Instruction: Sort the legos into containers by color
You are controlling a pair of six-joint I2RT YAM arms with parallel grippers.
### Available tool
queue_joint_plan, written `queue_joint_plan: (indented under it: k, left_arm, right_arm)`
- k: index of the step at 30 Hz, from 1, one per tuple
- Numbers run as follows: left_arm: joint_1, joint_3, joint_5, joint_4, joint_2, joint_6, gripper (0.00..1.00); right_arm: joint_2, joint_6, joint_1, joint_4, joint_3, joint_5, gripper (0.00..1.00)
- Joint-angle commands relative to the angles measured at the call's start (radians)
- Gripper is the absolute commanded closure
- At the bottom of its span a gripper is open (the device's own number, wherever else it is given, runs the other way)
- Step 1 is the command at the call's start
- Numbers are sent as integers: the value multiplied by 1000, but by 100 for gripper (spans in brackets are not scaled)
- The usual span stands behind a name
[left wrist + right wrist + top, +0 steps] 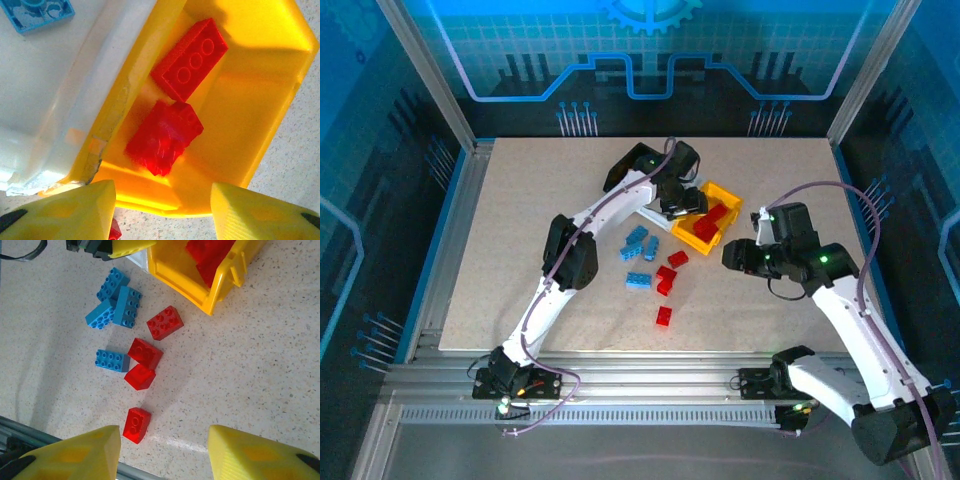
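Note:
The yellow-orange bin (692, 237) holds red legos (712, 222); two of them (190, 59) (165, 137) lie on the floor of the yellow-orange bin (260, 100). My left gripper (676, 206) (162, 210) hovers open and empty just above that bin's near rim. Joined on its left is the white bin (50, 100) with a light blue brick (40, 12) in it. The black bin is partly hidden. My right gripper (735, 256) (164, 450) hangs open above bare table, right of a lone red brick (136, 424) (664, 316).
Loose on the table in front of the bins lie three more red bricks (165, 322) (145, 352) (139, 377) and several light blue ones (115, 300) (112, 360) (636, 240). The table's near metal rail (650, 385) runs by the arm bases.

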Motion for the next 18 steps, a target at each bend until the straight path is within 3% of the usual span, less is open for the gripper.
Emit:
queue_joint_plan:
  k: [1,9,12,18]
  left_arm:
    - [8,32,17,-7,-6,-20,44]
    - [7,-123,-29,-37,-230,29,41]
    - [9,-281,-63,-52,-379,89,38]
    - [8,-785,-115,-19,-769,113,33]
  right_arm:
    - [-19,18,-16,-30,-21,11,49]
    - [78,62,40,-72,-41,-4,47]
    - [152,115,155,-97,-34,48,43]
    - [317,292,453,-110,43,162,33]
